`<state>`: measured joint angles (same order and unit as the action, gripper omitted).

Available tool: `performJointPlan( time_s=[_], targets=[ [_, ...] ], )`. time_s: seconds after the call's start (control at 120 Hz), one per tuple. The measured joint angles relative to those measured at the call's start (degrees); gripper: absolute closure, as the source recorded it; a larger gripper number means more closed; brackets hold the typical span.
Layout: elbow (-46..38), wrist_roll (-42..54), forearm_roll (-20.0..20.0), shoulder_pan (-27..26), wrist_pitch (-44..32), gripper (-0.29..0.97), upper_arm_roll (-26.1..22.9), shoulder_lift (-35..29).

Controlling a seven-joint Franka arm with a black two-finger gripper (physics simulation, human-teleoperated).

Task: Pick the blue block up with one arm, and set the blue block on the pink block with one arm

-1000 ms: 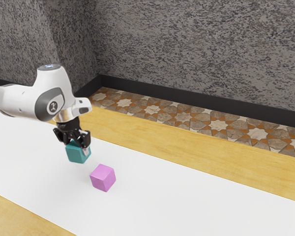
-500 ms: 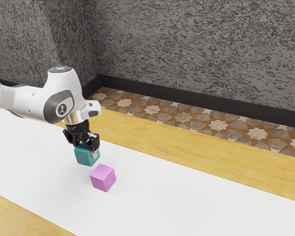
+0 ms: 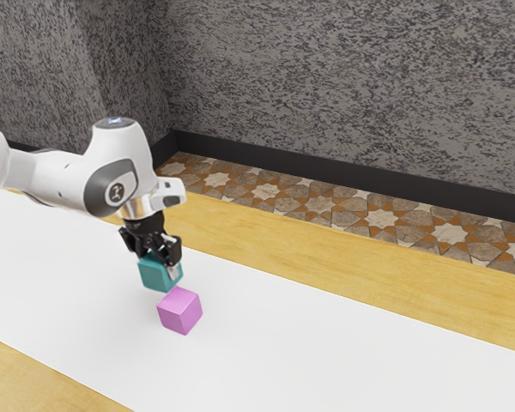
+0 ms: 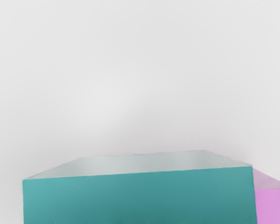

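Above the white table (image 3: 343,343), the black gripper (image 3: 161,257) points down and squeezes the blue block (image 3: 159,275) between its two fingers. The block looks more blue-green than plain blue. It hangs in the air, off the table. The fingers cover its top part, so that part is hard to see.

The pink block (image 3: 179,310) sits on the table just below the blue block, a little toward the exterior view's right. The blue block is toward the pink block's far left side, not right over its middle. The two blocks look very close, and it is too hard to tell if they touch.

The white arm (image 3: 86,176) comes in from the exterior view's left, and the edge of the picture cuts it off there.

In the wrist view, the blue block (image 4: 140,196) is big and close under the hand, and its lower part is cut off. Only a small bit of the pink block (image 4: 273,205) peeks out beside it; the rest is hidden behind the blue block. Past them lies the plain white table (image 4: 130,70).
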<state>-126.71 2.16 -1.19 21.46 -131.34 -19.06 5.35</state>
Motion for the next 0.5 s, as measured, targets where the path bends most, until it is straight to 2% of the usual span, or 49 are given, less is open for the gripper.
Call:
performJointPlan(
  time_s=[0.5],
  targets=[
    [0.18, 0.77, 0.04, -0.01, 0.64, 0.35, -2.13, -0.41]
  ],
)
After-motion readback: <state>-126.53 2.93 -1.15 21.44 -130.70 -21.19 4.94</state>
